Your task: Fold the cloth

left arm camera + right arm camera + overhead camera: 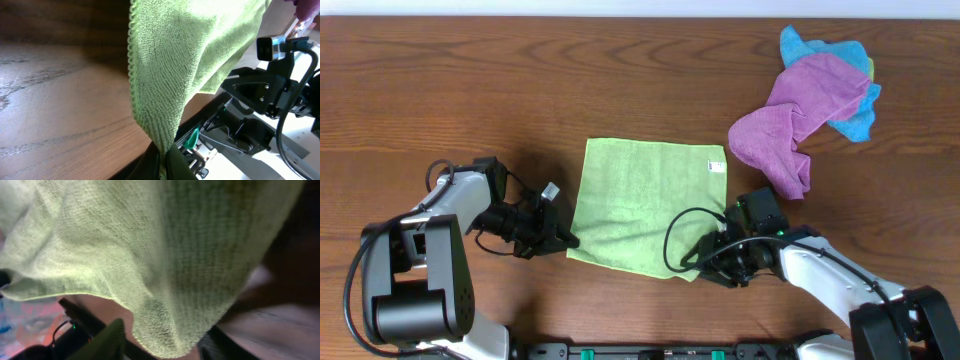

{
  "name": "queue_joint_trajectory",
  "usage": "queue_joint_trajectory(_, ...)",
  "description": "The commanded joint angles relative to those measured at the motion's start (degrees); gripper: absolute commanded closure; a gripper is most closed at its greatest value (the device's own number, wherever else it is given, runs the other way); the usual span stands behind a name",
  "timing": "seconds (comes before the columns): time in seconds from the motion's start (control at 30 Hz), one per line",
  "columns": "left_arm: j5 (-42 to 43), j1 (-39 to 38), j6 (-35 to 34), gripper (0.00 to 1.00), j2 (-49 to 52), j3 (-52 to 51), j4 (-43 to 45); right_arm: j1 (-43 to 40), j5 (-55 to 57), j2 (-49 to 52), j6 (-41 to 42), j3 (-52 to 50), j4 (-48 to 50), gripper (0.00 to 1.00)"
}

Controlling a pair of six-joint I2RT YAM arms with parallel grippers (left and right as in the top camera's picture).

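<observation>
On the surface (pixel 470 90), the overhead view shows the cloth (pixel 645 205) lying mostly flat. Only the left wrist view shows the left tool (pixel 164 162) clamped on a lifted corner. The right wrist view shows the right tool (pixel 165 347) part-open, its fingers flanking the other near corner.

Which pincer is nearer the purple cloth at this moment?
Right. The right pincer sits at the green cloth's near right corner, with the purple cloth beyond it to the right. The left pincer pinches the near left corner, across the green cloth and farther away.
</observation>
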Motion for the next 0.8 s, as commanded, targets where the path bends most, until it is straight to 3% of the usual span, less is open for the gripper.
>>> queue_joint_trajectory(0.0,1.14,0.09,0.98,0.94,-0.02,-0.22,-0.2,1.42,11.93,2.16,2.08,-3.02,-1.09,0.71)
queue_joint_trajectory(0.07,1.16,0.09,0.98,0.94,-0.02,-0.22,-0.22,1.38,14.29,2.16,2.03,-3.02,-1.22,0.9)
queue_joint_trajectory(0.13,1.49,0.09,0.98,0.94,-0.02,-0.22,-0.26,1.38,15.58,1.86,1.9,-2.99,-1.2,0.99)
queue_joint_trajectory(0.57,7.54,1.31,0.92,0.94,-2.45,-0.15,0.52,1.4,19.23,-15.72,-1.57,0.46,-6.56,0.99)
queue_joint_trajectory(0.77,11.63,1.27,-5.86,0.94,-6.95,-0.15,5.79,1.4,19.39,-16.63,-1.55,1.79,-3.98,0.99)
